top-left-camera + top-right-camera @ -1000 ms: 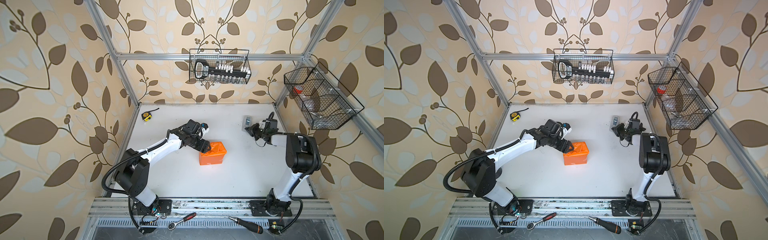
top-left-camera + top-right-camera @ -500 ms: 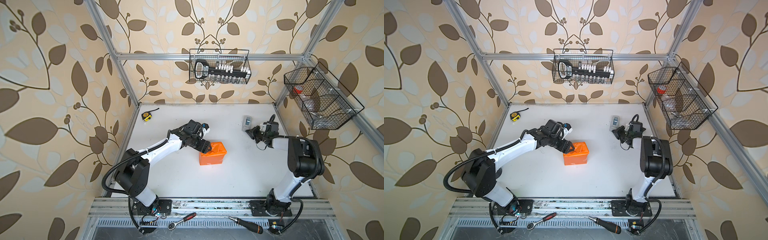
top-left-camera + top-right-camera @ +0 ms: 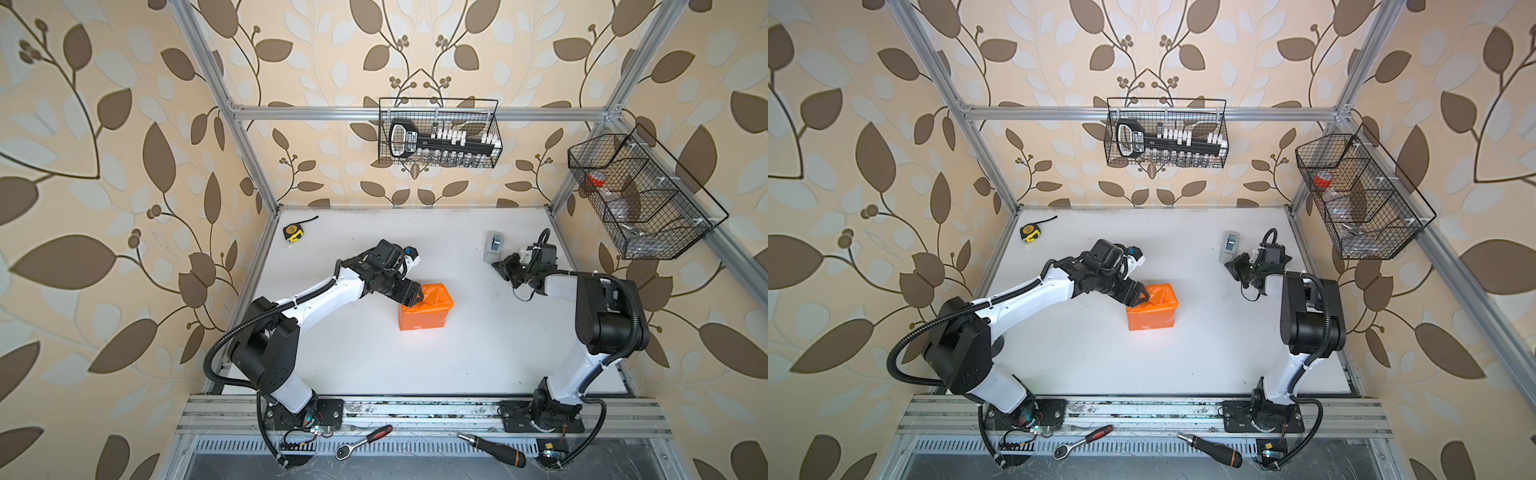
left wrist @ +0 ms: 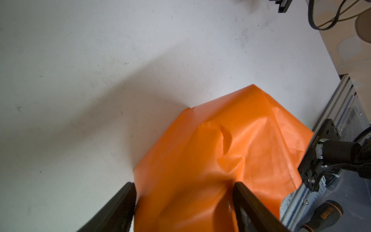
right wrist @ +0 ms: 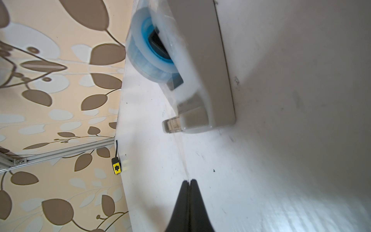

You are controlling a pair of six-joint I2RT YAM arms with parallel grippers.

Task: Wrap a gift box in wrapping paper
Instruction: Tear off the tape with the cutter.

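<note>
Straddling an upper corner of the orange wrapping paper (image 3: 428, 312), the left gripper (image 3: 415, 297) stands with its jaws spread wide and both black fingers (image 4: 247, 200) against the paper, one on each side of that corner, so it pins the bundle there; the left wrist view shows the sheet creased and dented between them. The paper is folded into a boxy shape on the white table (image 3: 457, 361), and the gift box itself is hidden beneath it. Taking the grey tape dispenser (image 3: 493, 246) as the mark, this bundle lies well apart from it, toward the front rail and toward the left arm's side. The right gripper (image 3: 506, 271) sits just beside the dispenser, on its front-rail side, and in the right wrist view its fingertips (image 5: 185, 186) are pressed flat together. A thin clear tape strip (image 5: 181, 156) runs from the dispenser's cutter end to those pinched tips, so this claw is closed on the tape. The blue-cored roll (image 5: 149, 52) sits at the dispenser's end away from the gripper. A yellow tape measure (image 3: 293, 232) lies well apart from the dispenser, near the back corner on the left arm's side
</note>
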